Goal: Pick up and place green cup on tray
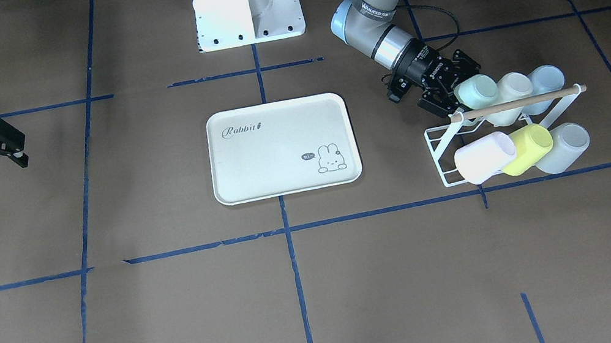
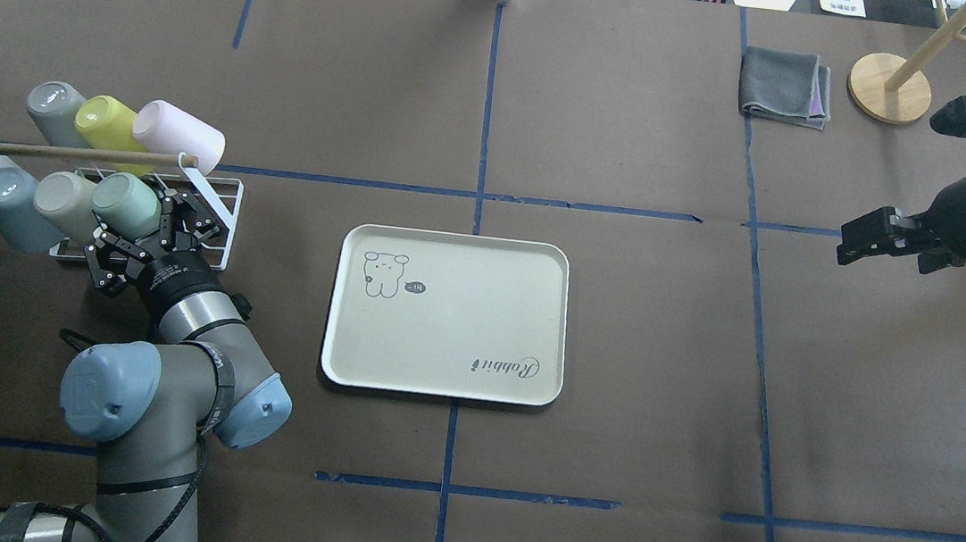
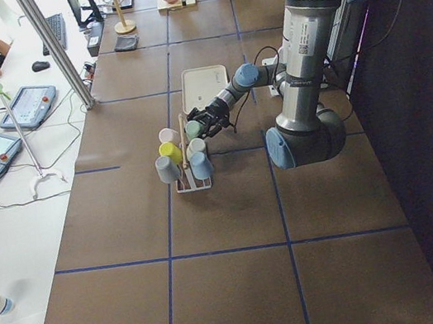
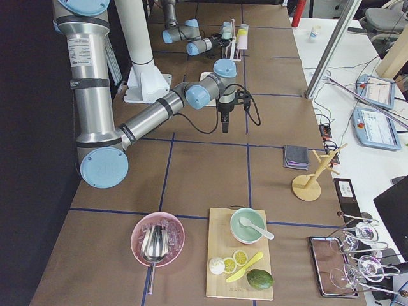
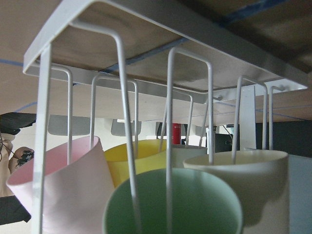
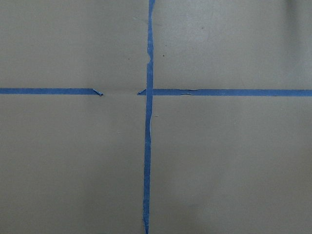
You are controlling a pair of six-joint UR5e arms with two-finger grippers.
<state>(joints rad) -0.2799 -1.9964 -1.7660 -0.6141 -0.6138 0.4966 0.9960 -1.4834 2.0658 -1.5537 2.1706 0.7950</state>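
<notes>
The green cup [image 1: 477,92] lies tilted on a white wire rack [image 1: 442,143], nearest the tray in the robot-side row; it shows in the overhead view [image 2: 124,203] too. My left gripper [image 1: 456,91] is closed on the cup, with its fingers on either side of the cup's mouth end. In the left wrist view the cup's mouth [image 5: 173,204] fills the bottom centre, behind the rack wires. The cream tray [image 1: 276,105] with "Rabbit" print lies flat mid-table and holds nothing. My right gripper [image 1: 21,150] is open and empty, hovering far from the rack.
The rack also holds a pink cup [image 1: 486,157], a yellow cup [image 1: 532,147], a cream cup [image 1: 514,88] and a pale blue cup [image 1: 546,80], under a wooden rod [image 1: 517,103]. A folded grey cloth [image 2: 785,87] and a wooden stand [image 2: 890,88] sit at the far right.
</notes>
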